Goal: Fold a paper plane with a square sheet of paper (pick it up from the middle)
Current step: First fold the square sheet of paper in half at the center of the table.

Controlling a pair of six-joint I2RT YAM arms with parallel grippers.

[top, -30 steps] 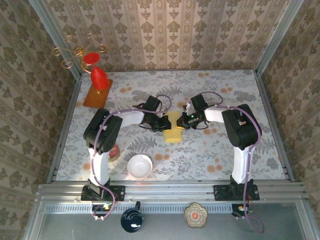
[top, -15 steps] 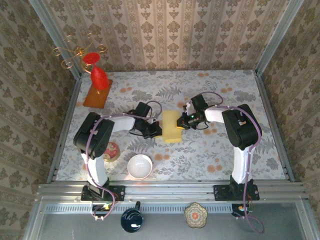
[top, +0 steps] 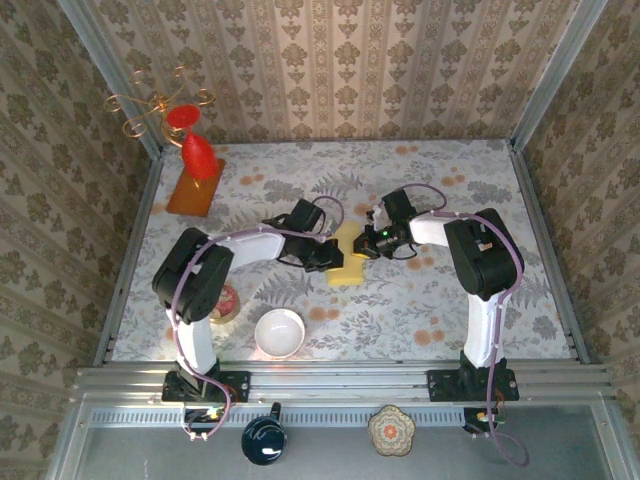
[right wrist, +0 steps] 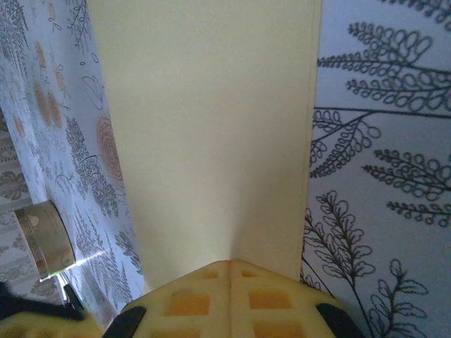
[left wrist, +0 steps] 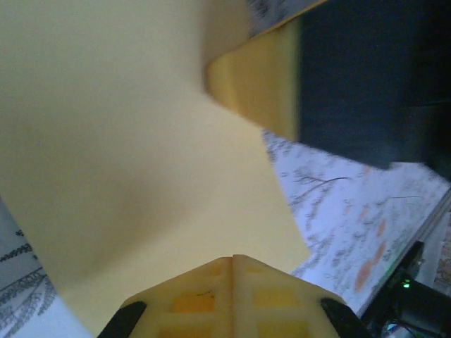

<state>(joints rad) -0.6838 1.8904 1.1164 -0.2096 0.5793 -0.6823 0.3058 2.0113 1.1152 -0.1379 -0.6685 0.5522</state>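
So the yellow sheet [top: 348, 262] sits mid-surface, right between the two arms. From overhead it reads narrower than it did half a second ago. Back then the left claw [top: 326, 256] was pulled off toward 9 o'clock and more of the sheet showed; now that claw is back in over the sheet's 9 o'clock edge. My read is that it swept back over the folded sheet with shut pads, so a lengthwise fold is being smoothed, with the nose corners not yet done.

The right claw [top: 368, 243] hasn't budged. It's planted at the middle of the sheet's 3 o'clock edge, looking like the anchor.

Overhead hides the grips, but the wrist cams help. On the left one the pads are clenched together with paper running on behind the seam, so it looks shut on nothing, passing over the sheet. There's also the right claw's yellow fingertip beside its dark housing [left wrist: 366, 77].

On the right cam the pads are clenched too, apparently nipping the sheet's edge. You also get a crisp layer edge [right wrist: 311, 141] lying flat on the fern print, which overhead can't resolve.

Further out, the white bowl [top: 280, 332] is at 7 o'clock, well apart.
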